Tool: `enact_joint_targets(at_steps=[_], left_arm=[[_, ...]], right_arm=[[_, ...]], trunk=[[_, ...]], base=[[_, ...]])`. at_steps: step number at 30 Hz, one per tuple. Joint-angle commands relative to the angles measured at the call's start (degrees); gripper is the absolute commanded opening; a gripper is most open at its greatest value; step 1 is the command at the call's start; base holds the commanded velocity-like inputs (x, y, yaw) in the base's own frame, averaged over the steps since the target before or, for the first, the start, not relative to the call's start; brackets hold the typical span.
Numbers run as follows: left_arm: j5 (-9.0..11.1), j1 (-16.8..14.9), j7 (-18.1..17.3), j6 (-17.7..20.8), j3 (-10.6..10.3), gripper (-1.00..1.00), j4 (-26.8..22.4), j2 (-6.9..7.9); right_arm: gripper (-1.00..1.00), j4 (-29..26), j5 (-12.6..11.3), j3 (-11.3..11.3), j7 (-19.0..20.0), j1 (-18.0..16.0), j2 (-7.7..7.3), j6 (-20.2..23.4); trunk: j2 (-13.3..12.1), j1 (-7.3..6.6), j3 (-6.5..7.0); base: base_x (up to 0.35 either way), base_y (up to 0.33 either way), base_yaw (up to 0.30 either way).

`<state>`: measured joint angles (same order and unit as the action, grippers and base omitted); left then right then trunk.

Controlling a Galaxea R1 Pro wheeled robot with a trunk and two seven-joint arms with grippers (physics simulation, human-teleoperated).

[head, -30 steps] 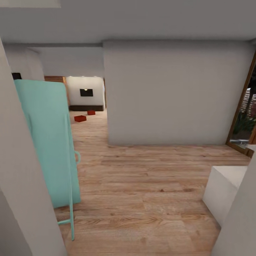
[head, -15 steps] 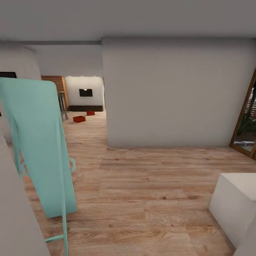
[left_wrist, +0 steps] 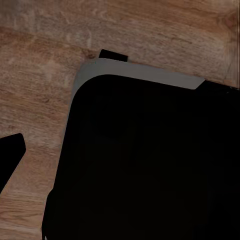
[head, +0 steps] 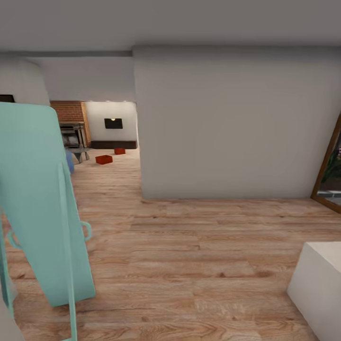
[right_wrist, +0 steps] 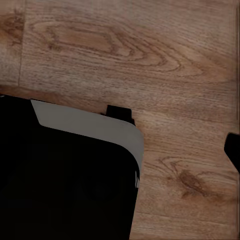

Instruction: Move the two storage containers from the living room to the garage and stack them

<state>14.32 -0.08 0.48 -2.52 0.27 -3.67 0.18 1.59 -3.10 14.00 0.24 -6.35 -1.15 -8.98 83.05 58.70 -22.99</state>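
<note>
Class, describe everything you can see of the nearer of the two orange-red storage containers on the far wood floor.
The nearer storage container is a small orange-red rectangular box, seen far off through the opening into the living room. It sits flat and upright on the light wood plank floor, turned slightly askew. Its top looks open, though at this distance that is hard to confirm. Nothing touches it; the second container lies apart, farther back. A grey table stands to its left.
</note>
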Motion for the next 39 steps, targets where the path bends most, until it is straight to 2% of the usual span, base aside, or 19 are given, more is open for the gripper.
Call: enact_joint_targets(at_steps=[1, 12, 18, 39], left_arm=[[0.2, 0.0, 0.0, -0.1, 0.0, 1.00, 0.0, 0.00], [0.2, 0.0, 0.0, -0.1, 0.0, 1.00, 0.0, 0.05], [0.2, 0.0, 0.0, -0.1, 0.0, 1.00, -0.1, 0.08], [0.4, 0.0, 0.0, 0.0, 0.1, 1.00, 0.1, 0.17]], right_arm=[[1.00, 0.2, -0.3, 0.4, 0.0, -0.1, 0.01, -0.3], [1.00, 0.1, -0.7, 0.1, 0.0, -0.1, -0.01, -0.6], [1.00, 0.1, 0.0, 0.7, 0.1, -0.1, -0.07, -0.4], [1.00, 0.1, 0.2, 1.1, 0.7, -0.1, -0.27, -0.4]], trunk=[[0.0, 0.03, -0.06], [0.0, 0.03, -0.06], [0.0, 0.03, -0.06], [0.0, 0.03, -0.06]], base=[[0.307, -0.145, 0.000], [0.287, -0.212, 0.000], [0.286, -0.204, 0.000], [0.321, -0.014, 0.000]])
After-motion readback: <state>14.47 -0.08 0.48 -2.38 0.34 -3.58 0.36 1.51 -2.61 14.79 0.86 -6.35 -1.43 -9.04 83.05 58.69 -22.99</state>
